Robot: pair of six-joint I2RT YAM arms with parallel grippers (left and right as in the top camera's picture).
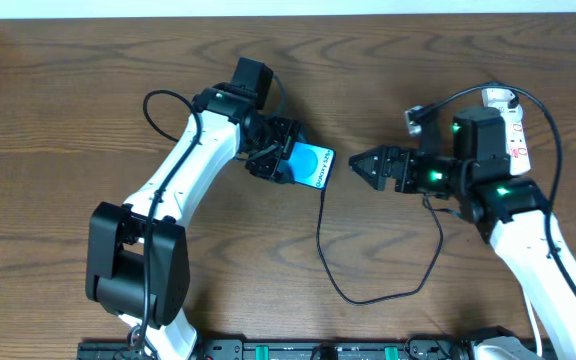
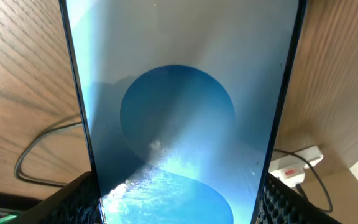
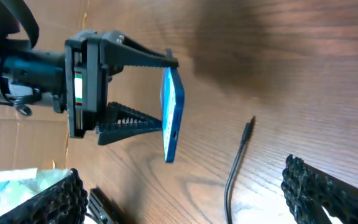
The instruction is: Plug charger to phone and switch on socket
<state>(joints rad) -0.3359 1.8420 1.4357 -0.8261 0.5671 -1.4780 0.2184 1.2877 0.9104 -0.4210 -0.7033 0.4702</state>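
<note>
Phone (image 1: 311, 166) in left jaws points its long axis toward right jaws.

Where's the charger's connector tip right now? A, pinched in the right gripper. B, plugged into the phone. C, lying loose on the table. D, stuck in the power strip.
C: the right wrist view shows the charger's tip lying on the table, apart from the phone held up by the left gripper, while the right gripper is open and empty.

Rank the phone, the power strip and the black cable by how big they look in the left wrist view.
Phone, largest, though nearest the camera.
Black cable and power strip: unsure, long and thin against short and wide.
</note>
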